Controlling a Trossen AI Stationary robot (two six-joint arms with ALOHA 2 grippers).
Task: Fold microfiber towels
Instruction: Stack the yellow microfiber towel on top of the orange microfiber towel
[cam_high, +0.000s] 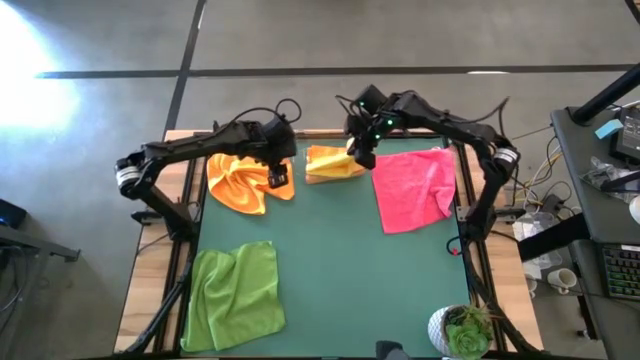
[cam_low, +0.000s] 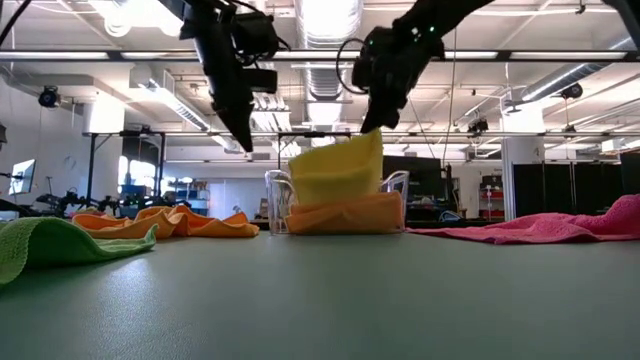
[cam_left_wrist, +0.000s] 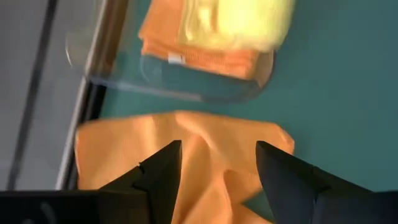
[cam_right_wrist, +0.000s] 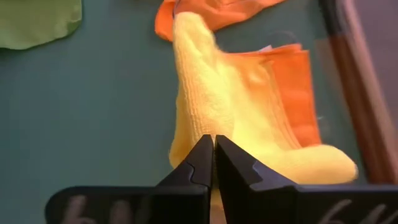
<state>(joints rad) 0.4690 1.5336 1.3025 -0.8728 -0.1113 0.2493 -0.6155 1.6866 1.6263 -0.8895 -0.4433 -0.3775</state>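
Tabletop (cam_high: 340, 260) green, carrying five towels and a clear bin (cam_low: 276, 200) at its far edge, between my two arms; the bin holds a folded orange towel (cam_low: 345, 215) lying flat, with the yellow towel (cam_low: 340, 170) on top of it and rising above the rim. My right claw (cam_right_wrist: 214, 163) is over the bin; its two fingers meet with no gap showing; the yellow towel lies directly beyond the fingertips in the right wrist view, but whether any cloth is pinched between them I cannot tell. In the low view the right claw (cam_low: 385, 85) hangs just above the raised peak of the yellow towel. My left claw (cam_left_wrist: 217, 168) is released, fingers partly open, nothing between them; it hovers above the loose orange towel (cam_left_wrist: 186, 149), which lies rumpled on the tabletop just beside the bin. The pink towel (cam_high: 415, 188) lies spread, with some wrinkles, on the right side of the tabletop near the far edge, close to the bin. The green towel (cam_high: 235, 295) lies at the near left corner, partly doubled over, well apart from the others. A potted plant (cam_high: 462, 333) stands at the near right corner.
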